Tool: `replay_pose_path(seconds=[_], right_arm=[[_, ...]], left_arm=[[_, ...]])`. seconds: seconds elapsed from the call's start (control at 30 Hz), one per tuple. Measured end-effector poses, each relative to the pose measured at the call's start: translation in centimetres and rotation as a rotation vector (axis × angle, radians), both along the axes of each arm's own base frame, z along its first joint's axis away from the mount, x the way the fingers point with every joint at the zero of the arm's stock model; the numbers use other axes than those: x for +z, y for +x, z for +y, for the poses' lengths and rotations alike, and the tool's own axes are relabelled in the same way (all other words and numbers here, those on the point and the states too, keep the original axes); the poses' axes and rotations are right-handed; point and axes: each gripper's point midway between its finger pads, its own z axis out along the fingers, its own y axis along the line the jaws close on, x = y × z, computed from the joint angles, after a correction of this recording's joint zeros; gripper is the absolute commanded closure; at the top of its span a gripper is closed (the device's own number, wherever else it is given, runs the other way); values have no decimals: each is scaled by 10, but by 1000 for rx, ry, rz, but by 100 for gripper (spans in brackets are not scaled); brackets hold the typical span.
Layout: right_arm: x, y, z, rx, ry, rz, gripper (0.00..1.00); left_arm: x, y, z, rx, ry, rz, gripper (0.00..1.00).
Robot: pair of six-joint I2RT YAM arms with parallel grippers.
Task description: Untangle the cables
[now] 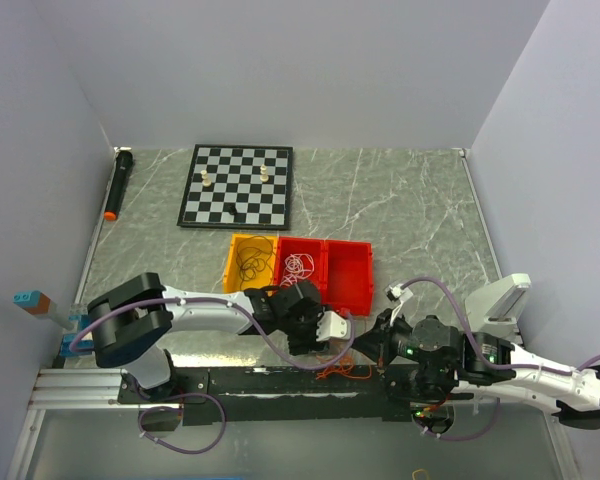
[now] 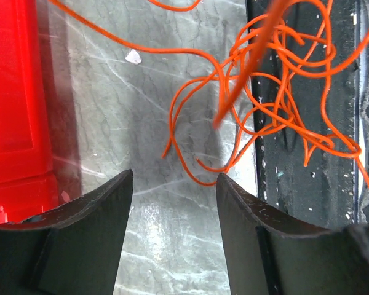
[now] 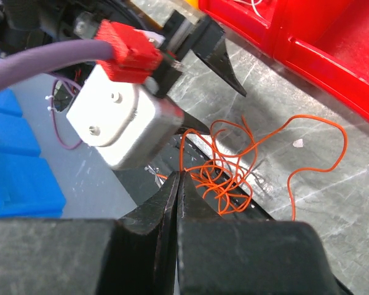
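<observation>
A tangle of thin orange cable (image 2: 277, 104) lies across the near table edge and the black base rail, also seen in the right wrist view (image 3: 224, 178) and the top view (image 1: 346, 372). My right gripper (image 3: 179, 173) is shut, with an orange strand pinched at its tips and rising out of the tangle. My left gripper (image 2: 172, 175) is open and empty, hovering over the marble just short of the tangle; it sits left of the right gripper (image 1: 377, 345) in the top view (image 1: 332, 333). A black cable (image 1: 251, 262) lies in the yellow bin and a white cable (image 1: 299, 265) in a red bin.
A yellow bin (image 1: 232, 262) and two red bins (image 1: 348, 292) stand in a row just beyond the grippers; a red bin wall (image 2: 12, 104) is at the left gripper's left. A chessboard (image 1: 236, 185) with pieces and a black marker (image 1: 119, 183) lie farther back.
</observation>
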Motion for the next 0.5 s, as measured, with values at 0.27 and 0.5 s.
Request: replay_pose_path(seconds=[0.27, 0.5], right_arm=[[-1, -1, 0, 20, -12, -12, 100], [0, -1, -2, 18, -9, -17, 100]], left_arm=[[-8, -1, -8, -8, 10, 27, 51], [-10, -1, -12, -33, 7, 23, 92]])
